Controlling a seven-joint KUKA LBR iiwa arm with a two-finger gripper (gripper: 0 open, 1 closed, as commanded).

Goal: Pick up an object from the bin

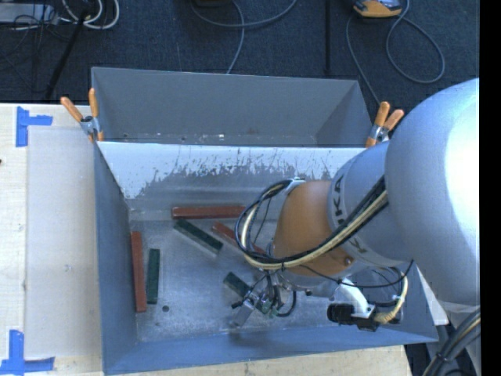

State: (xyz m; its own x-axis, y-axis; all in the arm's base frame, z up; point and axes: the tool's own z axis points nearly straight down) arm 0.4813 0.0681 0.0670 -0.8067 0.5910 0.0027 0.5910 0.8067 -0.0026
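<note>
The gripper (257,304) is hanging low over the floor of the grey bin (227,108), toward the near wall and right of the middle, under the arm's orange cover (307,225). Cables and the wrist are crowding it, so I cannot tell whether it is spread or pressed together. The nearest thing is a short dark green block (236,282), lying just beside the gripper on its upper-left side, with its long axis running diagonally from upper left down to lower right (roughly pointing at the gripper itself). Whether the two are touching is not clear. The other pieces are lying farther off: a longer dark green stick (197,236) and a red-brown stick (207,211) toward the far wall, and an orange-brown stick (138,271) with another dark green stick (153,276) well apart by the left wall. By my judgement, the pick is turning on a small shift up-left and on closing across the block's narrow width, not along its length.
</note>
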